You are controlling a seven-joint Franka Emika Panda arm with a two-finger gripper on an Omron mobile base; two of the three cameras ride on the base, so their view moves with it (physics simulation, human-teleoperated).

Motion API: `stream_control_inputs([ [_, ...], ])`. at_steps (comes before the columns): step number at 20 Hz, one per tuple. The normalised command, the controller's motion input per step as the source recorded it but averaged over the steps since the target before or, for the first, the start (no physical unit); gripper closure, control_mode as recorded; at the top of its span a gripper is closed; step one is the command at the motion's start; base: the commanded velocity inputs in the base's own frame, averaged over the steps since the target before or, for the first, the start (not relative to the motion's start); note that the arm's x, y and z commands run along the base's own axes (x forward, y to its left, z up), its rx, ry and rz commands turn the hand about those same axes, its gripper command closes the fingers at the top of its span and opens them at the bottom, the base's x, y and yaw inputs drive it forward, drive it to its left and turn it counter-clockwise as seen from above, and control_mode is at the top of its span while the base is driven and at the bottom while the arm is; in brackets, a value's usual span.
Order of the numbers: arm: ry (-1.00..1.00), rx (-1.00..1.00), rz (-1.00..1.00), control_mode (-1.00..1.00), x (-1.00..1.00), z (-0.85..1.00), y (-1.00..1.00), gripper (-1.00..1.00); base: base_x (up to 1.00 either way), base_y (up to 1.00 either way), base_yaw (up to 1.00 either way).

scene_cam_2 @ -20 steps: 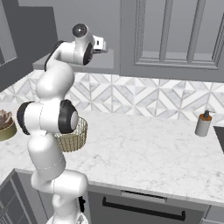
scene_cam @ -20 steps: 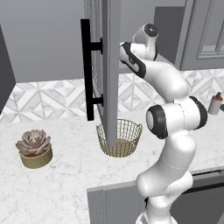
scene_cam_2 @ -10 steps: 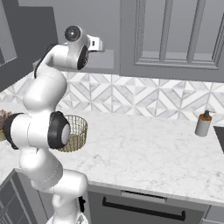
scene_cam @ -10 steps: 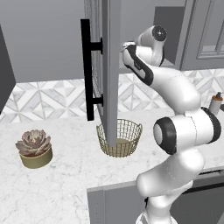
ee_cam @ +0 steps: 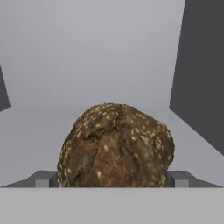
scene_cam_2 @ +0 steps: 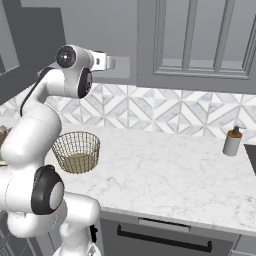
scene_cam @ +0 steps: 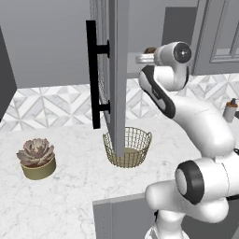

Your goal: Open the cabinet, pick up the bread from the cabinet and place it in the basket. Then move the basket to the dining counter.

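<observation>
Grey cabinet [scene_cam: 116, 70], door swung open. Bread [ee_cam: 116, 146] off its shelf, held between the closed gripper [ee_cam: 113, 179] tips. Keep the grip on the roll, then carry it out to the basket. Basket [scene_cam: 127, 146] waits on the counter at 6 o'clock below.

I see the bread [ee_cam: 116, 146] as dark brown, freckled with pale tan seeds, sitting between my grey fingertips [ee_cam: 178, 179] against the cabinet's [scene_cam: 117, 70] flat grey interior. The cabinet door is grey with a black bar handle [scene_cam: 93, 74]. Below my pincer, the basket [scene_cam: 128, 146] is golden-tan wire mesh (its base a solid tan). The counter [scene_cam_2: 165, 175] is white marble with grey veins, the backsplash [scene_cam_2: 150, 112] grey-and-white diamond tiles. The succulent [scene_cam: 35, 152] is pinkish, in a tan pot.
</observation>
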Motion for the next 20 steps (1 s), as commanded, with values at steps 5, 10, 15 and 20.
stream_control_inputs([
  [5,0.03,0.00,-0.11,-1.00,-1.00,0.58,-0.01,1.00,0.00,0.00,0.00],
  [10,0.18,0.04,0.00,-1.00,-1.00,0.25,0.00,1.00,0.00,0.00,0.00],
  [15,0.26,0.06,0.00,-1.00,-1.00,0.01,0.00,1.00,0.00,0.00,0.00],
  [20,0.22,0.03,0.00,-1.00,-1.00,-0.04,0.00,1.00,0.00,0.00,0.00],
])
